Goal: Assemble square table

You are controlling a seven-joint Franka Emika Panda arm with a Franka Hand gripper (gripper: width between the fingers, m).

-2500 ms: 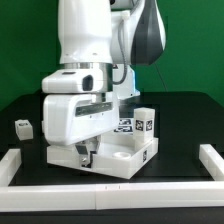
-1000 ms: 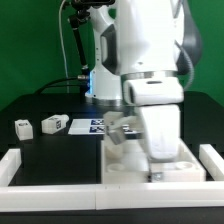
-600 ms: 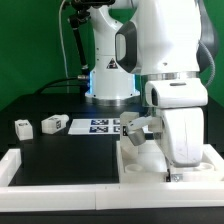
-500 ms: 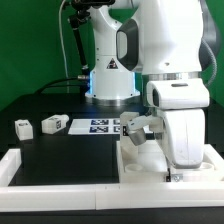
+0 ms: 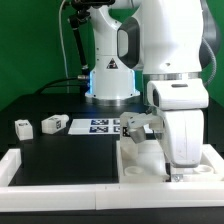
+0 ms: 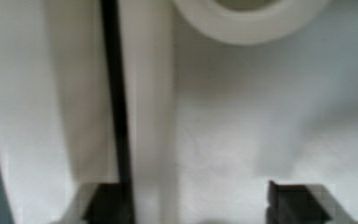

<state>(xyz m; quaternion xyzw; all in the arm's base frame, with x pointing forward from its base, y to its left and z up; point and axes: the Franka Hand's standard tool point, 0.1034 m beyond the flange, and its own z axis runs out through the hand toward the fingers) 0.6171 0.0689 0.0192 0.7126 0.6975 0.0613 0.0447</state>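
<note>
The white square tabletop slab (image 5: 140, 162) lies flat at the front right of the exterior view, close to the border rails. My gripper (image 5: 172, 178) is low over the middle of its front edge. In the wrist view the gripper (image 6: 197, 200) is open. Its two dark fingertips (image 6: 297, 200) stand wide apart astride the slab's edge strip (image 6: 144, 120). A round corner socket (image 6: 247, 18) shows beyond them. Tagged legs (image 5: 137, 127) stand on the slab's far part, partly hidden by the arm. Two more white legs (image 5: 22, 127) (image 5: 53, 125) lie on the table at the left.
The white L-shaped border rail runs along the front (image 5: 60, 170), with another piece at the right (image 5: 213, 155). The marker board (image 5: 95, 126) lies in the middle at the back. The robot base stands behind it. The arm's body hides much of the slab.
The arm and the slab have moved from the middle of the table to the front right by the rails. Over the last half second the arm has moved slightly.
</note>
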